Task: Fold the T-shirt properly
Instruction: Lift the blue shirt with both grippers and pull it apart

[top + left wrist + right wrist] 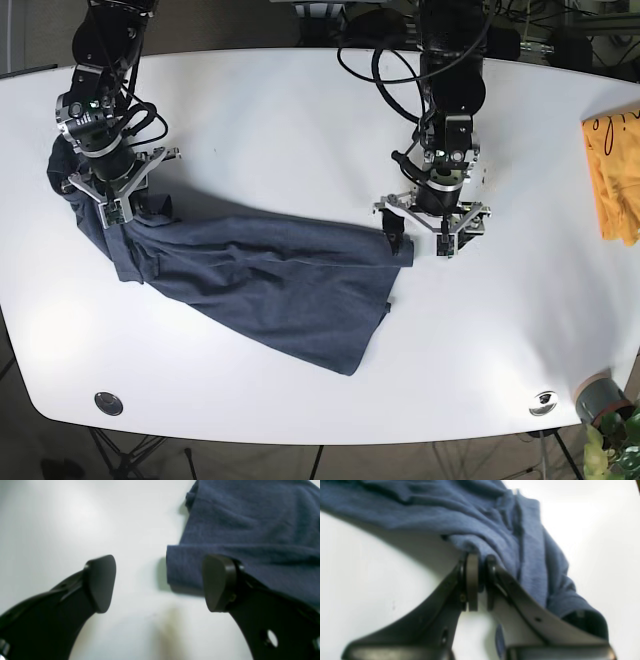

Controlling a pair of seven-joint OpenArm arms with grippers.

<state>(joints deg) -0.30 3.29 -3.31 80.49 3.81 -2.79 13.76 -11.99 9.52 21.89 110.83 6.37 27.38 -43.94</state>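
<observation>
I see the blue T-shirt [270,285] spread rumpled across the white table [300,120], its far sleeve draped behind my right claw [480,580], which pinches a bunched fold. Both wrist views are blurry. My left claw [160,583] stands spread, one finger over the shirt's corner.

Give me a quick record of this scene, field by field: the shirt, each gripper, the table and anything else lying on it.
garment: blue T-shirt, spread diagonally, wrinkled, not folded yet
right gripper: shut on the T-shirt, fabric bunched and draped over it
left gripper: open, at a shirt corner, one finger over the cloth
table: white
other cloth: orange fabric at the table edge nearest the left arm
table hardware: round metal fittings near the front corners
</observation>
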